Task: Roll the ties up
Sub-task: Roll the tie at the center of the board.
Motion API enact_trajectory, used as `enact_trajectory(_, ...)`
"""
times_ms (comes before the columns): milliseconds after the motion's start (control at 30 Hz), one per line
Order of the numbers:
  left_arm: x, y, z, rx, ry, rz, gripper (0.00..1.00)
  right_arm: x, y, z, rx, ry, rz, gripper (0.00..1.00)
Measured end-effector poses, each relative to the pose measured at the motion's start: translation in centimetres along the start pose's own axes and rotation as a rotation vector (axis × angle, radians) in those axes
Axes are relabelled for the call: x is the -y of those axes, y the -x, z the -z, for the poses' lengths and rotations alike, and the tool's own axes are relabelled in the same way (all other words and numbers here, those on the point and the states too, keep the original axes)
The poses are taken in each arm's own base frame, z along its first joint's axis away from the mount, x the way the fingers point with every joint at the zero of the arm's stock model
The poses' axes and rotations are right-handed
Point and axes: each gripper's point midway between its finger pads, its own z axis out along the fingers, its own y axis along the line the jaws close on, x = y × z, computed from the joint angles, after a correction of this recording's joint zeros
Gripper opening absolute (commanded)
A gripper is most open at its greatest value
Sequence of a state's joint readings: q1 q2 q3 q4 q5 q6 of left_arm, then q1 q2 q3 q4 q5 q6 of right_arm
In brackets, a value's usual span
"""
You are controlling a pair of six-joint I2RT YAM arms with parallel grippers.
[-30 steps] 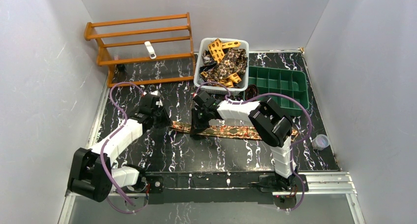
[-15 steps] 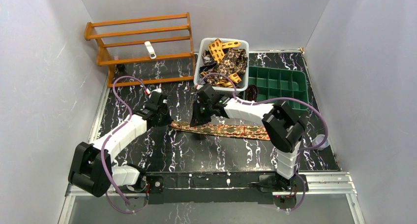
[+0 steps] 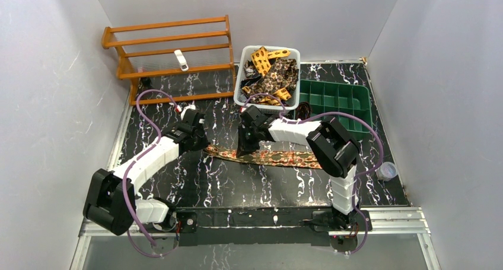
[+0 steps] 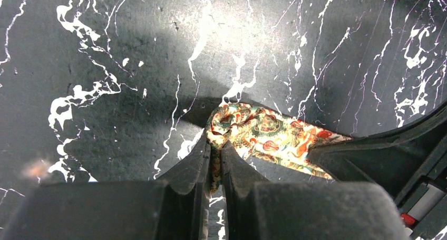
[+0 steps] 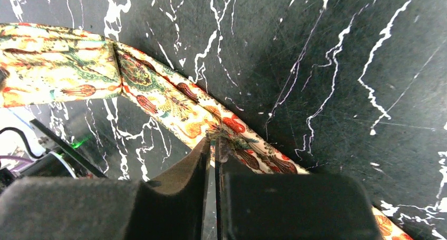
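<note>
My left gripper (image 4: 215,145) had its fingers pressed together on the tip of the patterned tie (image 4: 266,134), the cloth bunched in a small crumple just ahead of them. My right gripper (image 5: 213,143) was pinched on a tuck of the same tie a little way along, near a kink in its run. The rest lay flat and unrolled across the black marbled table (image 3: 267,184) in front of my bases, running off to my right, with more ties heaped in the white basket (image 3: 239,89) beyond. The danger, as I judged it, was how little cloth either pinch had. The right one seemed to hold only an edge, though my own fingers hid the contact and I could not be sure. If the arms pulled apart, the fabric, which looked smooth, could slide out. If I turned the end with that crumple in it, the coil would likely start lopsided and telescope. The kink by the right fingers might get wound in as a twist, and my two wrists, near each other, could knock together.
</note>
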State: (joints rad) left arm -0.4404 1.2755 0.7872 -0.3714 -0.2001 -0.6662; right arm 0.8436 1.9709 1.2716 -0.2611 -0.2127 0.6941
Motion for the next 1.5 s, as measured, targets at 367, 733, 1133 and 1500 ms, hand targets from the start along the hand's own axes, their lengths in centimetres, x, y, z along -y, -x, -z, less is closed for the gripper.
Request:
enact_trajectory(367,1.4,0.8,0.6,0.053,0.026,-0.162,0.02,-0.3,-1.2,0.2,-0.025,0.044,-0.013,0.2)
enact_trajectory(733,1.1,0.4,1.1,0.031,0.053,-0.313,0.02,-0.3,-1.3,0.3,-0.034,0.041,-0.014,0.22)
enact_trajectory(1133,1.8,-0.1,0.9,0.056,0.121,-0.387,0.04,-1.7,-1.4,0.9,-0.054,0.096,-0.051,0.31)
enact_trajectory(1500,3.7,-1.1,1.0,0.084,0.122,-0.441,0.09,-2.4,2.3,7.2,0.131,0.177,-0.102,0.39)
